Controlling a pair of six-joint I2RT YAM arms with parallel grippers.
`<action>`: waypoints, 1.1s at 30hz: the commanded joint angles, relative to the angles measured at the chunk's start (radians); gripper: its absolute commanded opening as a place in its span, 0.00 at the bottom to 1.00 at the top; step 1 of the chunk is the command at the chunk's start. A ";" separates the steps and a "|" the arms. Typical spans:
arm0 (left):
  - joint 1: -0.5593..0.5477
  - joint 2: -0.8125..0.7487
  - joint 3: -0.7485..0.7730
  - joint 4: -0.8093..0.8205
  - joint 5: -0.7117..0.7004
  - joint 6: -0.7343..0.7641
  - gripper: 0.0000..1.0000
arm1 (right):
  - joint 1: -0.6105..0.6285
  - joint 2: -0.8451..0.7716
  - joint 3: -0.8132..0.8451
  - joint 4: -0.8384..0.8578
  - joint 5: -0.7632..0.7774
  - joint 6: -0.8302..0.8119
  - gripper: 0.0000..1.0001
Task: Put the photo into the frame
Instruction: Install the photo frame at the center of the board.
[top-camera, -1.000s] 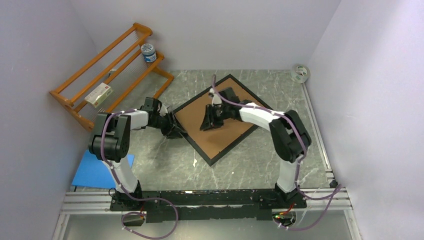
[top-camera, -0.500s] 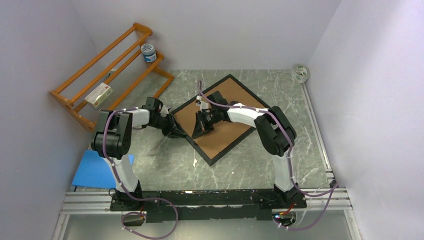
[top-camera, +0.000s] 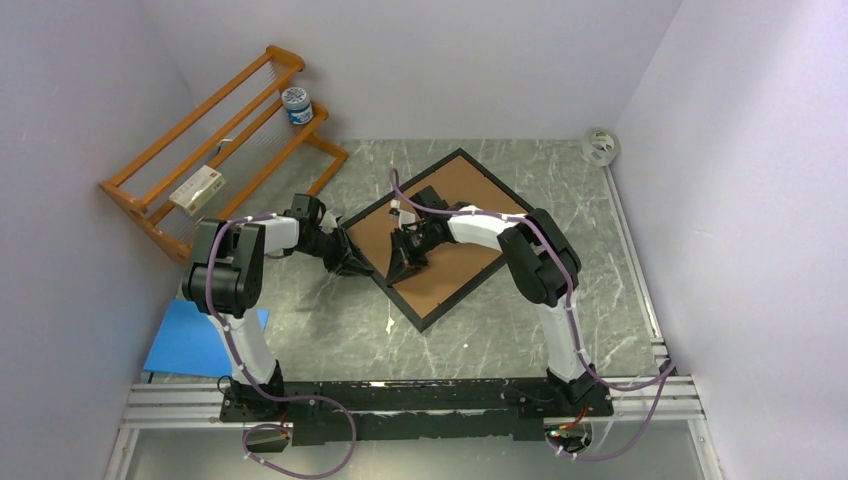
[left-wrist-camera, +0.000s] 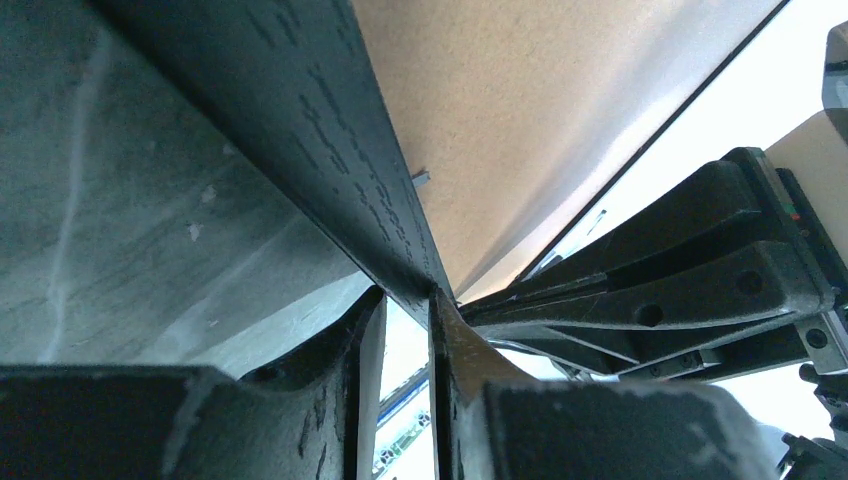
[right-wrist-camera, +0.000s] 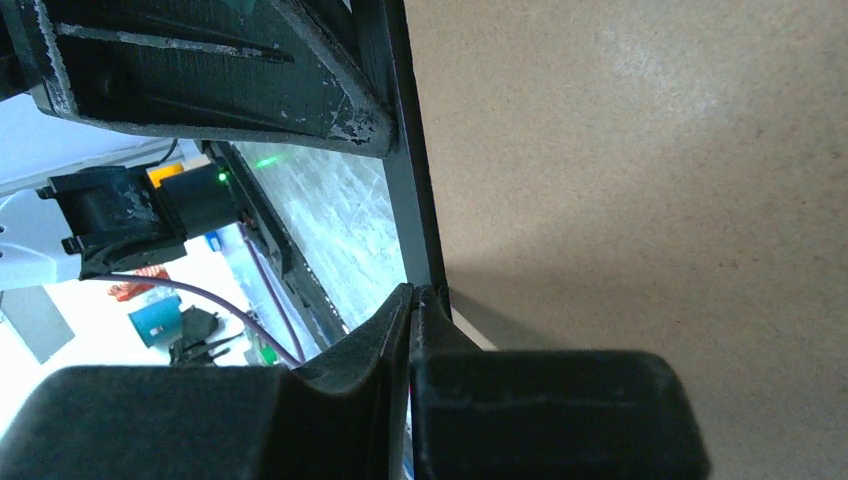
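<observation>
I am watching from above. The frame (top-camera: 423, 325) lies near the middle of the marble table (top-camera: 330, 330), turned like a diamond. Its long axis runs from roughly 2 o'clock to 8 o'clock. It is face down, with the brown backing board (top-camera: 450, 272) on top.

Both claws meet at the frame's 9 o'clock side, on the short rail just below that corner. The left gripper (top-camera: 355, 262) reaches in from outside the frame. In its wrist camera the two fingers (left-wrist-camera: 360, 330) stand only a narrow slot apart, with the edge of the black rail pinched at their tips, so it is grasping the frame.

The right gripper (top-camera: 403, 265) comes from the 3 o'clock side, across the board, and sits just inside the same rail, near the left claw. In its wrist camera the fingers are clenched to a hairline slit. Their tips touch the rail's inner lip where it borders the board. I cannot tell whether anything thin is nipped between them.
</observation>
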 joint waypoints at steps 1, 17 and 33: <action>-0.004 0.045 -0.017 -0.043 -0.147 0.044 0.25 | 0.004 0.022 0.030 -0.043 0.075 -0.048 0.08; -0.004 0.040 -0.021 -0.047 -0.151 0.047 0.25 | -0.002 0.046 -0.040 0.020 0.235 -0.022 0.15; -0.004 0.035 -0.026 -0.047 -0.151 0.049 0.25 | -0.036 0.063 -0.069 0.024 0.276 -0.022 0.14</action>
